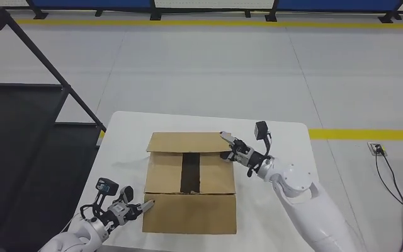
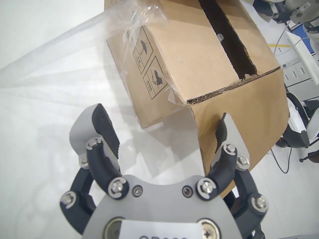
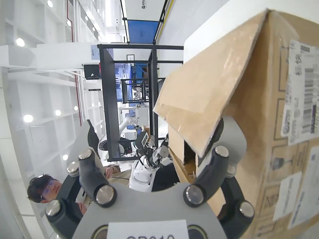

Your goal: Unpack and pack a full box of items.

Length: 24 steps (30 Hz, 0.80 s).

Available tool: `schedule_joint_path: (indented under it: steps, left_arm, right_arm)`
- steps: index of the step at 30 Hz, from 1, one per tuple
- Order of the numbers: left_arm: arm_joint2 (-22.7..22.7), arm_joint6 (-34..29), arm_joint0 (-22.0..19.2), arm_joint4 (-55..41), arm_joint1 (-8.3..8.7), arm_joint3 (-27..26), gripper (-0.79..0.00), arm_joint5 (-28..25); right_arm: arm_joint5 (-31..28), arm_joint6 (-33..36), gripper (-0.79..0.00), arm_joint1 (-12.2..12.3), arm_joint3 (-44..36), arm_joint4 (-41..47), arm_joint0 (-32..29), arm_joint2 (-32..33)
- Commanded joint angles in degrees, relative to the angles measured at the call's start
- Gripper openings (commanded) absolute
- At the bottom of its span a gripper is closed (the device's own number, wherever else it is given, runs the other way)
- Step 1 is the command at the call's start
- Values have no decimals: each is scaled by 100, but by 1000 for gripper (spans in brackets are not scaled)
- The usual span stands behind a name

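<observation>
A brown cardboard box point(image 1: 189, 183) sits on the white table point(image 1: 126, 132), low in the centre of the top view. Its top flaps lie nearly closed, with a dark gap point(image 1: 189, 172) running between them.

The left gripper point(image 1: 140, 210) is at the box's lower-left corner. In its wrist view the left gripper point(image 2: 162, 113) has its fingers spread wide and holds nothing. One fingertip point(image 2: 223, 128) lies at the box's brown face, though contact cannot be told.

That view also brings out loose clear tape point(image 2: 139, 16) peeling off the box and black handling pictograms point(image 2: 149, 70) on its side.

The right gripper point(image 1: 230, 146) is at the box's upper-right corner. Its wrist view adds white labels point(image 3: 299, 95) on the side and a raised flap point(image 3: 199, 95). The flap's edge lies over one finger point(image 3: 231, 135) of the right gripper point(image 3: 159, 135), whose fingers stand wide apart, unclamped.
</observation>
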Motion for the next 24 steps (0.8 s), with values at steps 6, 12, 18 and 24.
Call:
schedule_joint_path:
  steps: [6,12,18,24]
  left_arm:
    - [64,66,40,33,9,-45,0,61]
    - [79,123,93,22,20,-72,0,66]
    - [81,161,122,-32,32,-52,0,74]
    - [99,203,138,-94,41,-24,0,93]
  right_arm:
    - [140,-788,0,-218,556,-142,817,-389]
    - [426,-1272,0,-479,1470,-379,1727,-871]
    - [611,-1615,0,-828,2554,-496,2455,-1434]
    - [508,-1548,0,-1144,3513,-466,2881,-1798]
